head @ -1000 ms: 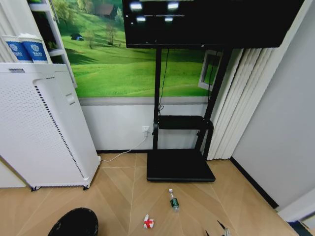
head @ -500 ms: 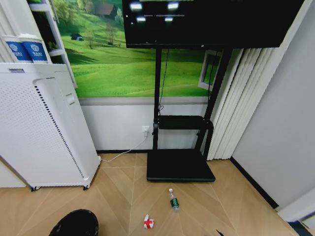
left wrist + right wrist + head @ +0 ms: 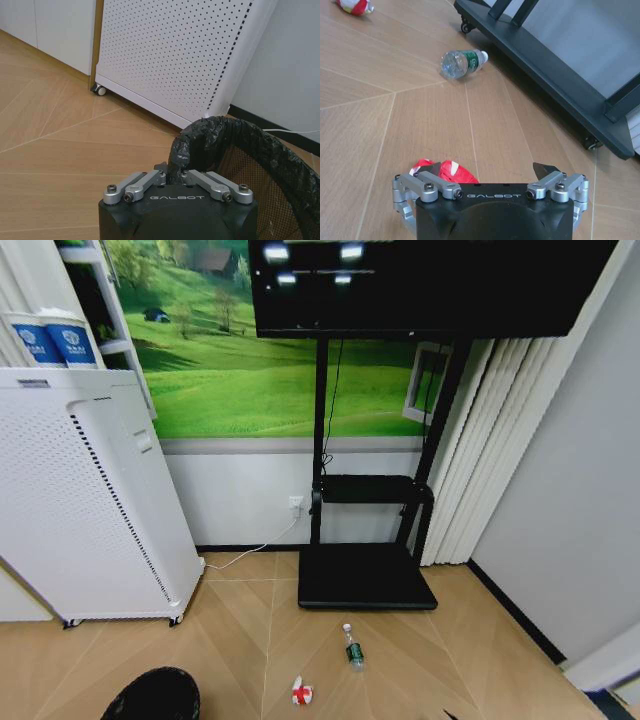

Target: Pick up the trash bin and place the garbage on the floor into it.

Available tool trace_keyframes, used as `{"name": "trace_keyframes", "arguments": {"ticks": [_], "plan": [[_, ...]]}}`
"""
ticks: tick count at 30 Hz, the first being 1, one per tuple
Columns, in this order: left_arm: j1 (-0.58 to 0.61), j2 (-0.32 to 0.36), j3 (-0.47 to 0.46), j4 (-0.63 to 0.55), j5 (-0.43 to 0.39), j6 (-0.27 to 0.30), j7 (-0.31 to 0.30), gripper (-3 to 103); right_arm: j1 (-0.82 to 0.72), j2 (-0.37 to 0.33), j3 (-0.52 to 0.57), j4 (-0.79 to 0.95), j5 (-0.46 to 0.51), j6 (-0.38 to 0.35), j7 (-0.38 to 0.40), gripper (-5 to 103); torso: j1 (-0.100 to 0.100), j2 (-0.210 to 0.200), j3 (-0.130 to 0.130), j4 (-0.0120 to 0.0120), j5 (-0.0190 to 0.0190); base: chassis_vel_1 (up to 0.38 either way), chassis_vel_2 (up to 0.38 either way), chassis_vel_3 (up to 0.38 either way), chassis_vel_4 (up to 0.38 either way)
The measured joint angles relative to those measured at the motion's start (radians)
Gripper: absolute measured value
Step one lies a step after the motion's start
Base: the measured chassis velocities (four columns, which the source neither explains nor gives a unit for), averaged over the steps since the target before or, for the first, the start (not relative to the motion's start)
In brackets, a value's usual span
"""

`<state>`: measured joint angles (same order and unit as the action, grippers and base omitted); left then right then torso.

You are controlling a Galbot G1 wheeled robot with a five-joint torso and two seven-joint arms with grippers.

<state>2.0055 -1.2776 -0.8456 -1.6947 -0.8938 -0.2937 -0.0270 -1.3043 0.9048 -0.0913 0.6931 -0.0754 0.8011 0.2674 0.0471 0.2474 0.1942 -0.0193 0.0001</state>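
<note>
Down low, our left gripper [image 3: 175, 175] sits pinched closed on the rim of the trash bin [image 3: 250, 165], its fingers meeting over a bunched fold of the black liner. We hold our right gripper [image 3: 490, 172] just above the wood floor [image 3: 420, 110] with its fingers spread wide and holding nothing; a crumpled red-and-white wrapper [image 3: 447, 171] lies right beneath it, near one fingertip. The bin is a round black mesh basket lined with a crinkled black bag, and it stands close beside the white perforated appliance [image 3: 170, 55]; from the head camera it shows at the floor's near left edge [image 3: 152, 695]. We see a clear bottle with green label [image 3: 352, 647] lying on its side near the black TV-stand base [image 3: 365, 577], and a second red-and-white wrapper [image 3: 301, 692] a little nearer to us.
</note>
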Motion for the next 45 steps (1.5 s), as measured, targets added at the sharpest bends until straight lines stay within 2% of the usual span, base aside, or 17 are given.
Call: {"name": "trace_keyframes", "arguments": {"ticks": [7,11,14,16,25,35,45], "plan": [[-0.007,0.014,-0.001,0.012,-0.013,0.0,0.001,7,-0.069,-0.045,0.057,0.071,-0.023,0.0,-0.003,100,0.0,0.0,0.0,-0.0001,-0.0004,0.0,0.0,0.0,0.0],[-0.009,0.016,-0.001,0.01,-0.013,0.0,0.002,7,-0.073,-0.043,0.074,0.059,-0.054,0.0,-0.003,100,0.0,0.0,0.0,-0.0001,-0.0002,0.0,0.0,0.0,0.0],[-0.009,0.016,0.001,0.005,-0.013,0.0,0.002,7,-0.067,-0.028,0.084,0.029,-0.093,0.0,0.002,100,0.0,0.0,0.0,-0.0002,-0.0001,0.0,0.0,0.0,0.0],[-0.008,0.014,0.002,0.003,-0.012,0.0,0.002,7,-0.055,-0.012,0.102,-0.003,-0.152,0.0,0.013,100,0.0,0.0,0.0,-0.0001,0.0001,0.0,0.0,0.0,0.0],[-0.004,0.007,0.003,-0.002,-0.011,-0.003,0.005,7,-0.029,0.001,0.123,-0.05,-0.255,0.0,0.042,100,0.0,0.0,0.0,0.0001,-0.0002,0.0,0.0,0.0,0.0],[-0.005,0.002,0.002,-0.009,-0.009,-0.005,0.006,7,-0.021,0.009,0.127,-0.085,-0.311,0.0,0.058,100,0.0,0.0,0.0,0.0,-0.0001,0.0,0.0,0.0,0.0],[0.0,0.0,0.003,-0.016,-0.009,-0.005,0.006,7,0.001,0.052,0.107,-0.108,-0.335,0.0,0.086,100,0.0,0.0,0.0,0.0,-0.0002,0.0,0.0,0.0,0.0]]}}
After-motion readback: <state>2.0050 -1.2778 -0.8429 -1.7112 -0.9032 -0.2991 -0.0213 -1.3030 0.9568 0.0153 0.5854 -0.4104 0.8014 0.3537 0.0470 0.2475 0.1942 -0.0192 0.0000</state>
